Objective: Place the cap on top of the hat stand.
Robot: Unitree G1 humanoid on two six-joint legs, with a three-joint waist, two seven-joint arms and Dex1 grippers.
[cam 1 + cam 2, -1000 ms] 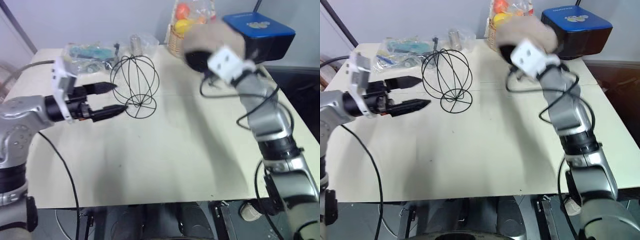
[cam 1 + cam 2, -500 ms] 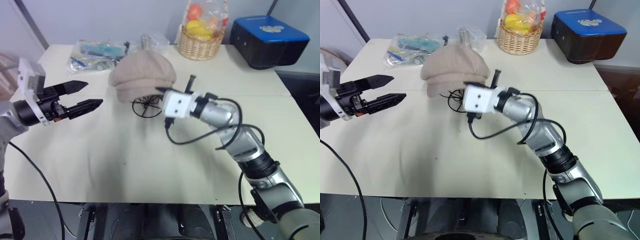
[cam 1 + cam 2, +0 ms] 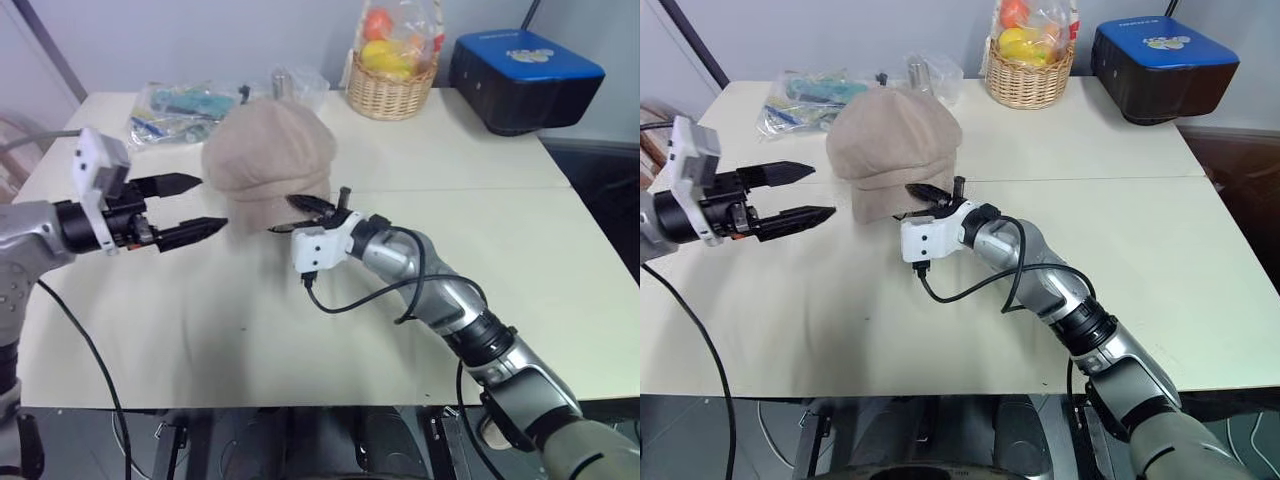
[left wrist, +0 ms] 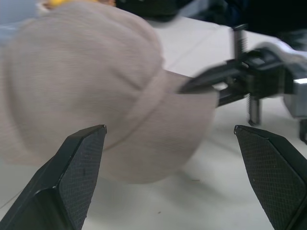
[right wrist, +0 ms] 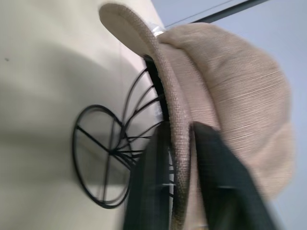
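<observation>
My left gripper (image 3: pixel 187 207) jaws wide apart, pointing right; right gripper (image 3: pixel 298 213) fingers parted, arm stretched forward-left.

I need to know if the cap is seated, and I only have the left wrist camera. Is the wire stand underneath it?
Observer: Yes. The right wrist view shows the stand with its wires up inside the cap and its round base on the table.
Operator: Is the right gripper clear?
Observer: No. The right gripper has its fingers parted, one on each side of the brim's edge.
Operator: And the left?
Observer: From the head camera, the left gripper is open beside the cap, apart from it.
</observation>
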